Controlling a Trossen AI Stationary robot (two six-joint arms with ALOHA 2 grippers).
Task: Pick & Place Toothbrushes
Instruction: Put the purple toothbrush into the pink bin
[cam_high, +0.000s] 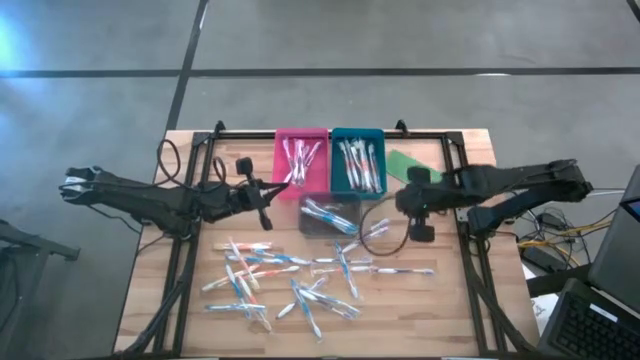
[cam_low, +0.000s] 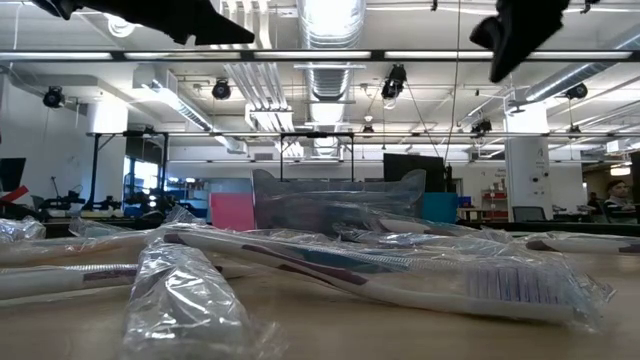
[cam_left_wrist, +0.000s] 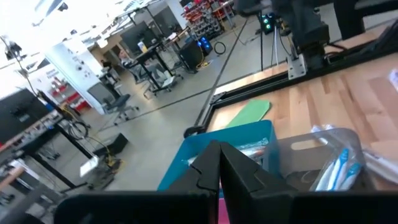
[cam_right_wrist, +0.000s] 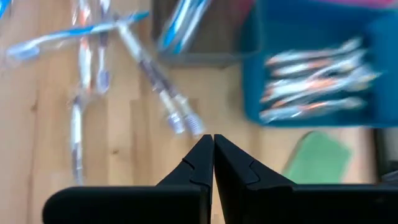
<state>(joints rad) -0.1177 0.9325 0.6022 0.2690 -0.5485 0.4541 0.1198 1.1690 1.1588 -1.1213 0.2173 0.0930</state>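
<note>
Toothbrushes (cam_high: 290, 275) loose on table, some in pink (cam_high: 301, 160), teal (cam_high: 358, 160), clear (cam_high: 330, 215) trays | left gripper (cam_high: 266, 193) closed, empty | right gripper (cam_right_wrist: 213, 138) closed, empty | risk: overlapping wrapped brushes, jaws may snag two or slip

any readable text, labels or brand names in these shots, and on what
None can be read.
Toothbrushes and their clear wrappers: any print too small or blurred.
Pink tray, teal tray, clear tray, green piece: no markings show.
Room signs behind the table: too far to read.
</note>
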